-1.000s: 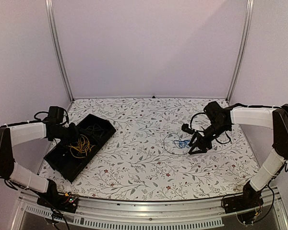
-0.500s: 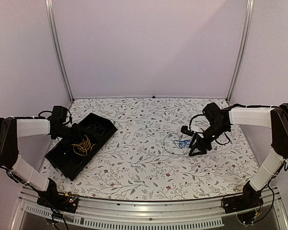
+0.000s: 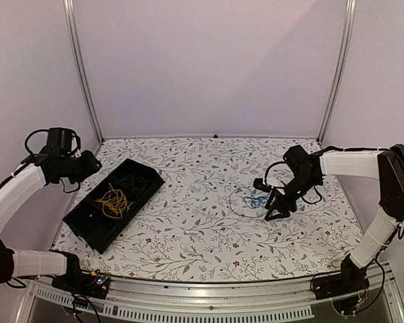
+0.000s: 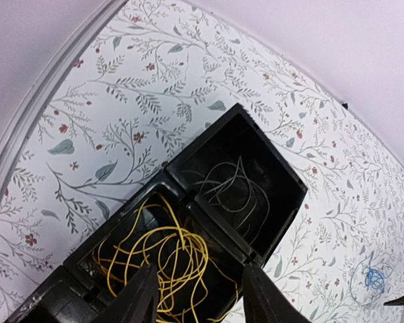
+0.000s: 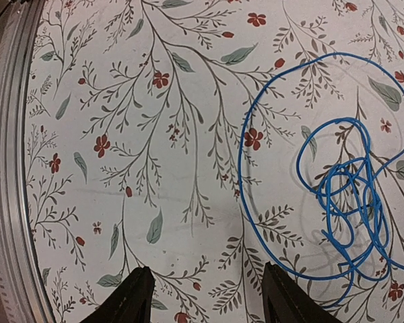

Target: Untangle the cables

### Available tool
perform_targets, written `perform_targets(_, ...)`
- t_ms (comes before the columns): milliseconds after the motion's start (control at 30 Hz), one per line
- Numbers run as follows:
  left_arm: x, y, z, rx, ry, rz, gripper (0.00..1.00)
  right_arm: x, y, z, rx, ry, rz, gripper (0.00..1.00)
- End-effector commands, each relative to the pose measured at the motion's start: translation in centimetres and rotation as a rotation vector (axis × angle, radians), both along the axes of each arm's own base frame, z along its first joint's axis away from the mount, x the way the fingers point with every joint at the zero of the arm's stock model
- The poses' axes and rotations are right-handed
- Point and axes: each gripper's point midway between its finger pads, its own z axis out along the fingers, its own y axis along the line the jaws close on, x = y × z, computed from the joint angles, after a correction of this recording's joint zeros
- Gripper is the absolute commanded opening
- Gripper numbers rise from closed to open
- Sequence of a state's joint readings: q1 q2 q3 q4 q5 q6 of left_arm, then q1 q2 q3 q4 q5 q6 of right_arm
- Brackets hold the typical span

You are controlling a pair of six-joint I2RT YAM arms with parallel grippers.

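Right jaws are hanging apart, empty, low over the worktop (image 5: 155, 134). The blue cable (image 5: 343, 195) is lying just ahead of them in a knotted heap with one wide loop trailing out. Left jaws are also hanging apart and empty, high over the tray (image 4: 281, 160). The yellow cable (image 4: 165, 256) is sitting in one compartment and the dark cable (image 4: 232, 188) in the next. Risks I'm seeing: if I'm pinching the knot rather than a single strand, I'm tightening it. The wire is looking thin, so it's probably slipping free, or I'm scraping the worktop.
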State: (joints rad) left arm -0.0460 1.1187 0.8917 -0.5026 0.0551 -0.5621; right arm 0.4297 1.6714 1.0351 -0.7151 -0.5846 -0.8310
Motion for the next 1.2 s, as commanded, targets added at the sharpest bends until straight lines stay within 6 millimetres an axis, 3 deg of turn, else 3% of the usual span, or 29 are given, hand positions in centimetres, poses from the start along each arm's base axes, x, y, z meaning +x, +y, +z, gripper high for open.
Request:
perform_targets(0, -5.2, -0.6, -5.6, -0.033, 0.215, 0.010, 0.41, 0.1, 0.4, 0.3, -0.003, -0.008, 0.018, 0.59)
perform_targets(267, -8.9, -3.3, -9.5, -0.096, 0.382, -0.063, 0.35, -0.5, 0.9, 0.0, -0.015, -0.008, 0.044, 0.59)
perform_targets(667, -9.9, -6.2, -10.4, -0.129, 0.396, -0.105, 0.18, -0.8, 1.1, -0.2, -0.030, -0.013, 0.055, 0.59)
perform_targets(767, -9.2, -5.9, -10.1, -0.108, 0.366, -0.096, 0.01, -0.7, 1.1, -0.2, -0.032, -0.016, 0.055, 0.59)
perform_targets(800, -8.8, -5.8, -9.9, -0.098, 0.357, -0.096, 0.00, -0.7, 1.1, -0.2, -0.033, -0.016, 0.055, 0.59)
perform_targets(967, -6.4, -5.9, -9.7, -0.057, 0.321, -0.106, 0.00, -0.7, 1.1, -0.2, -0.034, -0.016, 0.055, 0.59)
perform_targets(1167, -3.7, -5.1, -12.5, 0.057, 0.353, -0.102, 0.00, -0.7, 1.0, -0.2, -0.038, -0.021, 0.053, 0.59)
